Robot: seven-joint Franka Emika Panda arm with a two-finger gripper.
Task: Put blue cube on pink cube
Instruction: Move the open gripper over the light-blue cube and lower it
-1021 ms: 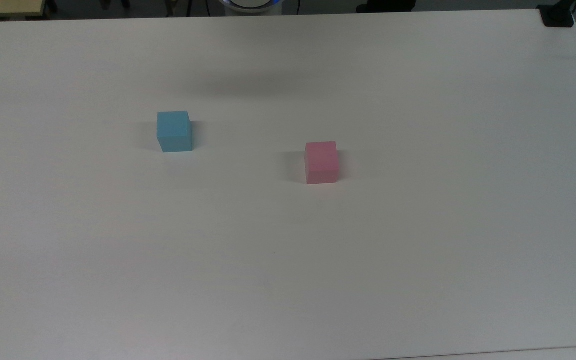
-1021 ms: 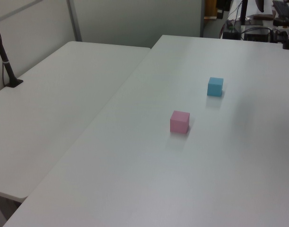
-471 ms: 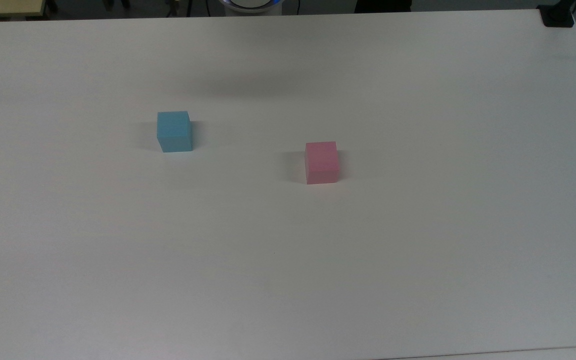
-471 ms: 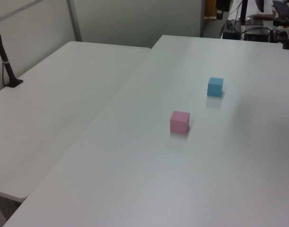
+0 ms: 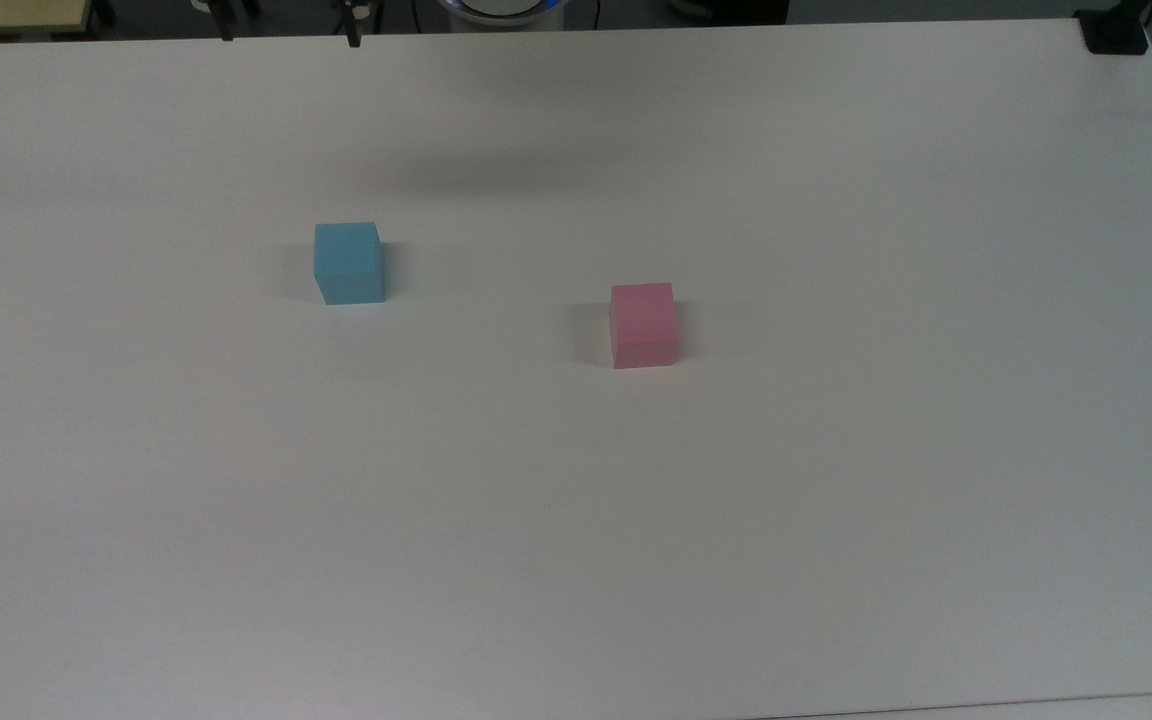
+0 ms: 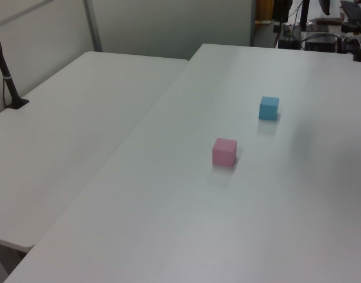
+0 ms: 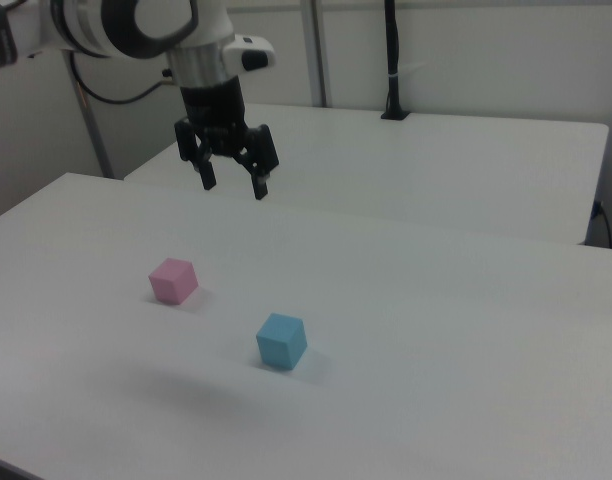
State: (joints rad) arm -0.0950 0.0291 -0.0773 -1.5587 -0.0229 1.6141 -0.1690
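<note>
Plainly, stage: nothing is grasped yet; by my reading the approach to the first pick is all that is under way.
Gripper (image 7: pixel 232 185): 2 black fingers spread apart with nothing between them, pointing down, held high above the table (image 7: pixel 466 330) in the right view.
Blue cube (image 7: pixel 282 341): below the gripper and nearer the camera in the right view, resting flat on the table, well apart from the fingertips.
Pink cube (image 7: pixel 173 280): below the gripper and toward the right view's left, also flat on the table, untouched.
Cube spacing: the 2 cubes sit apart with bare table between them, so the fingers should be able to straddle the blue one without nudging the pink one.
Why the fingers are spread: probably so they can come down on either side of the blue cube.
Top view adds: the blue cube (image 5: pixel 347 262) toward the top view's left and the pink cube (image 5: pixel 643 324) near the middle, their sides roughly parallel, plus 2 dark fingertips at the upper edge.
Left view adds: a second white table (image 6: pixel 62 147) butted alongside, with the pink cube (image 6: pixel 225 151) nearer the camera than the blue cube (image 6: pixel 269 108).
Right view adds: the arm (image 7: pixel 136 25) and the height of the gripper over the table.
Next need: a descent centred over the blue cube, then closing on 2 opposite faces.
</note>
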